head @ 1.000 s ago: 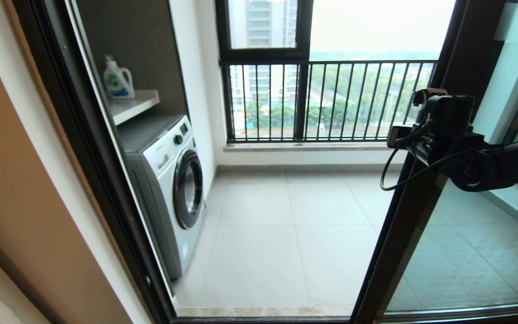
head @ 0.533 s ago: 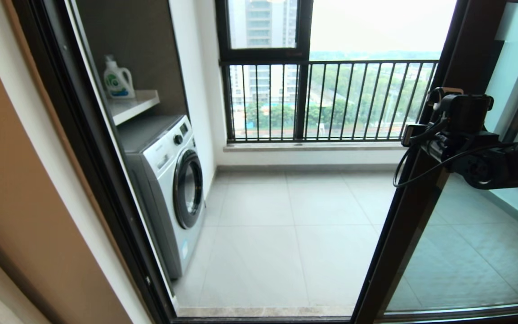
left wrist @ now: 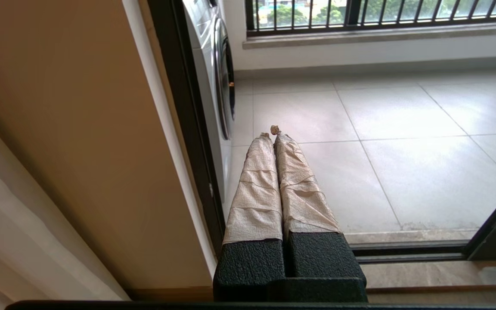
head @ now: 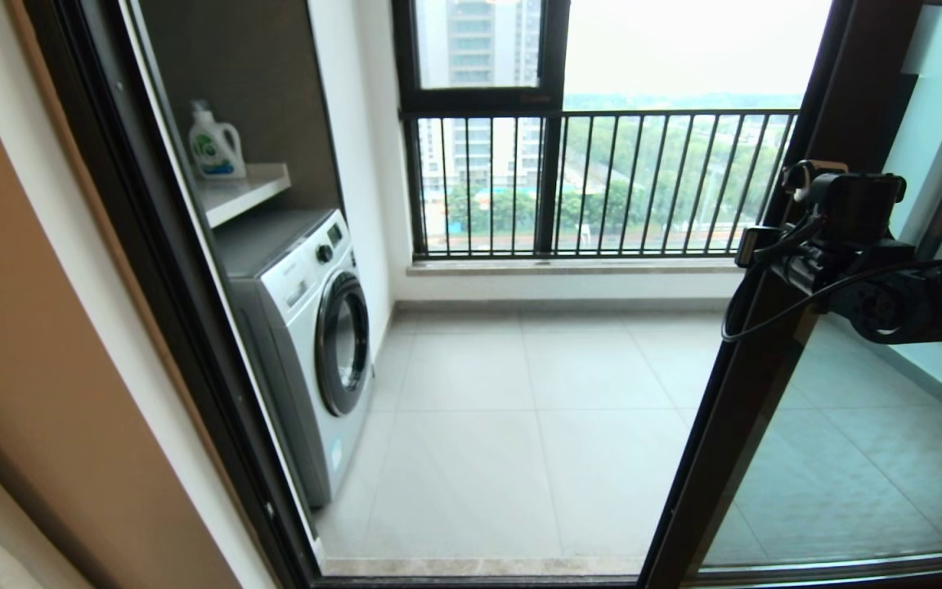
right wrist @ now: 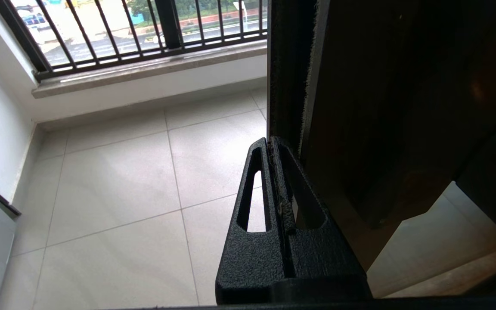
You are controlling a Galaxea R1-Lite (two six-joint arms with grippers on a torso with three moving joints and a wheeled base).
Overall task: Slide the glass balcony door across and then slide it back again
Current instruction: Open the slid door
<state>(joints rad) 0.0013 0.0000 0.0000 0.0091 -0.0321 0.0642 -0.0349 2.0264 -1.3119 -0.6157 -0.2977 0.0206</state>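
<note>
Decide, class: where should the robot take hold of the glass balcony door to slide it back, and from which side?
Push, don't pinch: set the shut right gripper against the glass balcony door frame's upright free edge, coming from the open doorway side. The stile looks too broad to clamp.

A white washing machine [head: 307, 343] with a round door stands on the left of the balcony, on a floor [head: 504, 425] of big pale tiles. Above it, a white bottle [head: 214, 143] with a green label sits on a white shelf [head: 246, 190]. At the far end is a window with black railing bars [head: 602, 184], and trees and tall buildings show outside.
</note>
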